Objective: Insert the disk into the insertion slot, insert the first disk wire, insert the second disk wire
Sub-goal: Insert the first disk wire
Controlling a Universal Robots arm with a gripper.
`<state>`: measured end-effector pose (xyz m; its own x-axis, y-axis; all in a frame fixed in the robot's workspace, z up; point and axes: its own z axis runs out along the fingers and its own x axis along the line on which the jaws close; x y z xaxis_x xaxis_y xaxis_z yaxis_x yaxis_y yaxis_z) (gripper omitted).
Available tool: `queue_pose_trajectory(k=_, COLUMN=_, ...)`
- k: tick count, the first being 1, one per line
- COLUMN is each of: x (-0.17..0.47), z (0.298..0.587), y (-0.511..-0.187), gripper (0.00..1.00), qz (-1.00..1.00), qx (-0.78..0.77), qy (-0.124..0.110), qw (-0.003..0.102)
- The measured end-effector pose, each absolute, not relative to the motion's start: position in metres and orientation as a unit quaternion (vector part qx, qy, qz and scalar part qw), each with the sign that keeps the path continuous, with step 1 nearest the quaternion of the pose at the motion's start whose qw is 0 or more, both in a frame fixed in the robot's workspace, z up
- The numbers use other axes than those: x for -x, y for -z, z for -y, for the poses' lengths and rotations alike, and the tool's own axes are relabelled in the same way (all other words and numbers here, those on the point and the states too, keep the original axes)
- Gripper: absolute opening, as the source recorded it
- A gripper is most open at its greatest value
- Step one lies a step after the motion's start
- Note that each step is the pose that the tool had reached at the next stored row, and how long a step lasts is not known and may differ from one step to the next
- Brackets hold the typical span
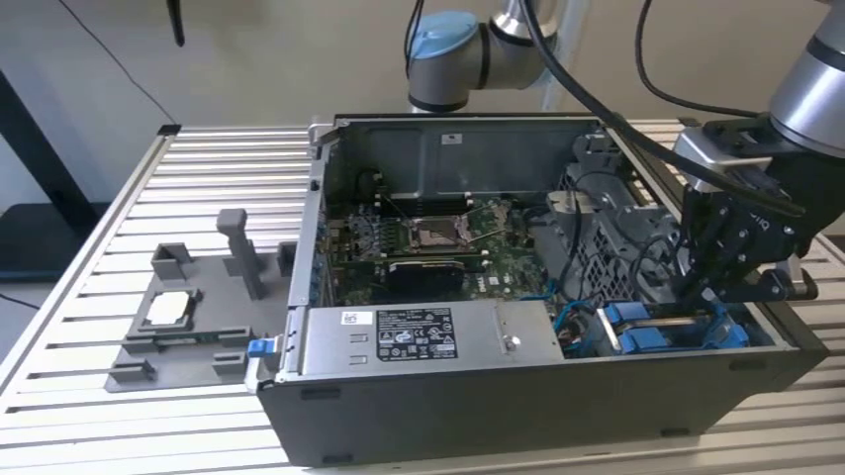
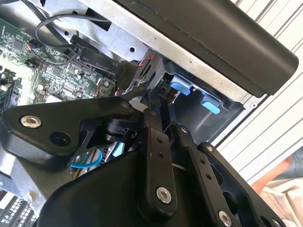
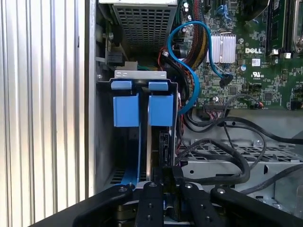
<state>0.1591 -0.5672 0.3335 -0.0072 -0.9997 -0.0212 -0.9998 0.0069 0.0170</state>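
Standing on edge inside the insertion slot point(image 3: 103, 142), the disk point(image 3: 161, 109) shows its bright blue carrier frame at the end of the bay farthest from the first wrist camera, just beside a second blue carrier point(image 3: 126, 109) in the neighbouring bay; a thin silver edge and a dark body run from that frame toward the gripper point(image 3: 164, 174); the gripper is nearest the disk's dark end, and the jaws are nearly closed, but whether they are pinching anything cannot be told; in the second wrist view the gripper point(image 2: 152, 97) sits close to the two blue tabs of the bay; in the exterior view the gripper point(image 1: 700, 295) reaches down into the dark perforated cage at the corner of the computer case point(image 1: 528, 416) toward the exterior view's right; a blue cable point(image 3: 189, 61) loops from the motherboard point(image 3: 251, 56) past the side of the cage; black cables point(image 3: 227, 151) lie across the perforated metal beside the slot; the power-supply box point(image 1: 410, 336), grey with a black-and-white label, lies in the case just beside the cage, on the exterior view's left of it; the motherboard fills the case floor beyond the box; a grey fixture point(image 1: 198, 307) with upright posts stands outside the case on the exterior view's left; case and fixture both rest on the slatted metal worktop point(image 1: 198, 178).
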Motion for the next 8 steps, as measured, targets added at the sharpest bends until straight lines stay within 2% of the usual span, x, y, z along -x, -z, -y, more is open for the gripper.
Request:
queue_pose_trajectory(k=2, x=-0.1591, z=0.5672, y=-0.3333, gripper=0.21, qz=-0.71, qx=0.705, qy=-0.013, qw=0.002)
queue_pose_trajectory(k=3, x=-0.159, z=0.5672, y=-0.3334, gripper=0.27, qz=-0.71, qx=0.705, qy=-0.013, qw=0.002)
queue_pose_trajectory(k=8, x=-0.1591, z=0.5672, y=-0.3409, gripper=0.27, qz=-0.71, qx=0.705, qy=-0.014, qw=0.002)
